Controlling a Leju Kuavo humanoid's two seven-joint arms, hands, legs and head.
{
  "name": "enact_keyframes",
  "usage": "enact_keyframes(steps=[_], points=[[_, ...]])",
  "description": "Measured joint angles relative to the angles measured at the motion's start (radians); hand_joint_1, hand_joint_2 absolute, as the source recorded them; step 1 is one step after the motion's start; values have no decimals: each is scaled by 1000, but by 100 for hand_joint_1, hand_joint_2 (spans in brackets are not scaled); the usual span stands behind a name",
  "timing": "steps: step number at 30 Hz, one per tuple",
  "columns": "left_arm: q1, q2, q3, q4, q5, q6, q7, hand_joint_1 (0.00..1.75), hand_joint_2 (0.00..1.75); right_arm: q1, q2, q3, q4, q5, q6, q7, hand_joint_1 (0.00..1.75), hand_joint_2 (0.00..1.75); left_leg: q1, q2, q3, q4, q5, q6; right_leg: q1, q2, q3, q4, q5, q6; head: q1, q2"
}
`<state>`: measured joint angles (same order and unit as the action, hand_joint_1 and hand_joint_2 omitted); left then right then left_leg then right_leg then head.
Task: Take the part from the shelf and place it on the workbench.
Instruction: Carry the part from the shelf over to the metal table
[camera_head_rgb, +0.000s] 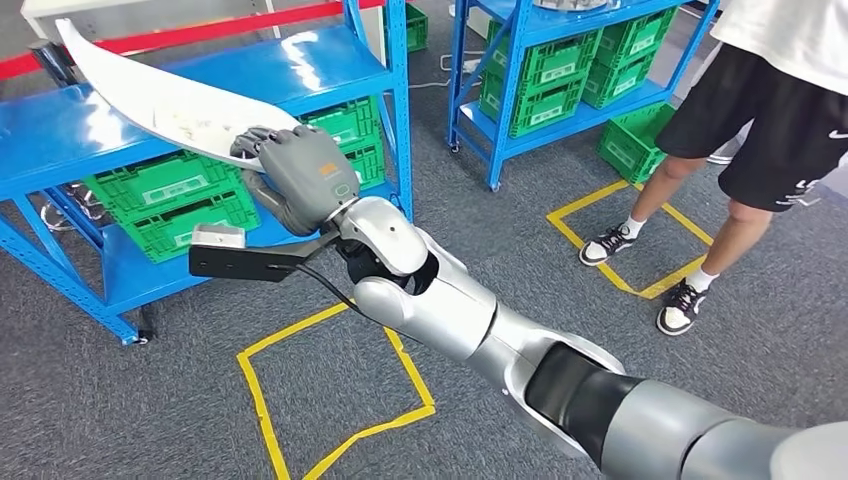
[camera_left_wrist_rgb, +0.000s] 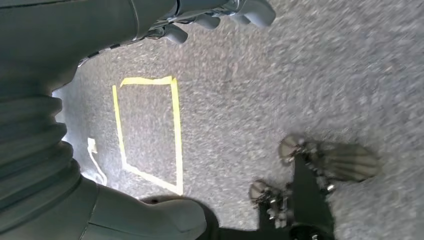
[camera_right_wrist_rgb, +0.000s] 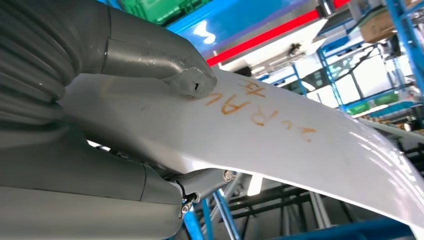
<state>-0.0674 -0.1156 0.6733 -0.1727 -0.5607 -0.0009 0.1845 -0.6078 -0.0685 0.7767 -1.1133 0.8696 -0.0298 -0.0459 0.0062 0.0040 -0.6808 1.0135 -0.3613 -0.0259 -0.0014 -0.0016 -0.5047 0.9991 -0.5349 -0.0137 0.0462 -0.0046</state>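
Above the near blue shelf (camera_head_rgb: 300, 60) my right hand (camera_head_rgb: 300, 175) grips the part (camera_head_rgb: 150, 95), a long, curved white panel, by its near end, with my thumb (camera_right_wrist_rgb: 165, 62) pressed on its underside and my fingers (camera_right_wrist_rgb: 200, 182) wrapped over its upper face. From the hand the part runs up and to the left, tilted over the shelf's top deck, and I cannot tell whether its far tip touches the deck or hangs just clear of it. Orange handwriting (camera_right_wrist_rgb: 250, 107) is scrawled across the glossy face close to my thumb. Green crates (camera_head_rgb: 170, 200) sit on the shelf's lower levels under the part, and a second blue shelf (camera_head_rgb: 560, 70) with more green crates stands farther back to the right. My silver right arm (camera_head_rgb: 470, 320) reaches in from the lower right across grey carpet marked with yellow tape squares (camera_head_rgb: 330, 400). A person in black shorts and dark sneakers (camera_head_rgb: 760, 140) stands at the right, beside another taped square. My left hand (camera_left_wrist_rgb: 220, 15) hangs over the carpet near a yellow taped outline (camera_left_wrist_rgb: 150, 130), its fingers loosely curled and holding nothing, though I cannot tell from this angle how far they close.
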Motion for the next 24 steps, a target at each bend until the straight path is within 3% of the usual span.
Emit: enact_keyframes(steps=[1, 2, 4, 5, 6, 7, 8, 9, 10, 11, 13, 15, 17, 20, 21, 22, 24], points=[[3, -1, 0, 0, -3, 1, -1, 0, 175, 4, 0, 1, -2, 1, 1, 0, 175, 175, 1, -1, -9, 13, -21, -6, -1, -2, -8, -3, 13, -9, 0, 0], [5, -2, 0, 1, -7, 1, -4, 0, 175, 8, 0, 1, -5, 1, 1, 1, 175, 175, 2, -2, -21, 46, -62, -11, -4, -3, -19, -5, 26, -15, -1, 0], [7, -3, 0, 1, -15, 1, -13, 0, 175, 17, 0, 1, -11, 2, 2, 1, 175, 175, 5, -2, -50, 165, -167, -19, -4, -3, -47, -4, 51, -22, -2, 0], [6, -3, 0, 1, -19, 2, -19, 0, 175, 23, -2, 1, -12, 2, 2, 1, 175, 175, 6, -2, -59, 229, -197, -22, -3, -3, -62, -3, 61, -22, -2, 0], [6, -3, 0, 1, -22, 5, -26, 0, 175, 29, -4, 1, -13, 4, 2, 1, 175, 175, 6, -2, -58, 272, -201, -23, -2, -3, -77, -1, 71, -21, -2, 0], [6, -2, 0, 1, -26, 10, -34, 0, 175, 36, -7, 0, -15, 5, 1, 1, 175, 175, 6, -2, -45, 286, -182, -23, -2, -3, -92, 0, 79, -19, -2, 0], [5, -2, 0, 1, -32, 14, -41, 0, 175, 43, -11, 0, -17, 8, 0, 1, 175, 175, 5, -1, -15, 265, -152, -20, -2, -5, -106, 2, 87, -17, -2, 0], [4, -2, 0, 1, -40, 18, -46, 0, 175, 51, -17, -2, -22, 13, -2, 1, 175, 175, 4, 8, 32, 212, -129, -16, -2, -8, -116, 4, 95, -14, -2, 0], [1, -3, -1, 1, -51, 19, -48, 0, 175, 61, -24, -5, -30, 19, -5, 2, 175, 175, 0, 21, 87, 141, -126, -11, 0, -13, -123, 6, 101, -11, -2, 0], [-4, -3, -3, 1, -63, 18, -47, 0, 175, 74, -34, -9, -39, 28, -12, 4, 175, 175, -5, 34, 137, 70, -138, -3, 1, -20, -127, 8, 106, -7, -2, 0], [-16, -3, -9, 0, -86, 14, -45, 0, 175, 106, -62, -19, -68, 47, -26, 15, 175, 175, -14, 42, 182, -11, -169, 11, 3, -37, -129, 9, 115, 4, -2, 0], [-21, -4, -18, 1, -106, 2, -44, 0, 175, 154, -99, -36, -110, 61, -38, 32, 175, 175, -13, 24, 178, -27, -166, 28, 1, -50, -129, 10, 117, 17, -2, 0], [-21, -1, -28, 0, -121, -12, -41, 0, 175, 201, -140, -58, -153, 66, -44, 39, 175, 175, -8, 6, 172, -31, -151, 44, -1, -31, -148, 58, 79, 30, 1, 0], [-23, 5, -34, 0, -126, -23, -34, 0, 175, 235, -180, -80, -177, 67, -41, 33, 175, 175, -7, -15, 154, -27, -136, 50, -4, -1, -228, 251, -26, 43, 4, 0], [-23, 7, -34, 0, -125, -23, -33, 0, 175, 240, -186, -82, -178, 66, -39, 28, 175, 175, -7, -22, 148, -24, -133, 49, -5, 1, -242, 292, -39, 45, 4, 0], [-23, 8, -34, 0, -122, -24, -32, 0, 175, 243, -189, -83, -178, 65, -38, 21, 175, 175, -7, -30, 141, -19, -131, 48, -6, 1, -237, 295, -33, 46, 4, 0], [-23, 8, -34, 0, -112, -24, -31, 0, 175, 239, -191, -83, -177, 60, -36, 5, 175, 175, -5, -48, 131, -7, -129, 44, -12, 15, -167, 188, 19, 45, 4, 0]])
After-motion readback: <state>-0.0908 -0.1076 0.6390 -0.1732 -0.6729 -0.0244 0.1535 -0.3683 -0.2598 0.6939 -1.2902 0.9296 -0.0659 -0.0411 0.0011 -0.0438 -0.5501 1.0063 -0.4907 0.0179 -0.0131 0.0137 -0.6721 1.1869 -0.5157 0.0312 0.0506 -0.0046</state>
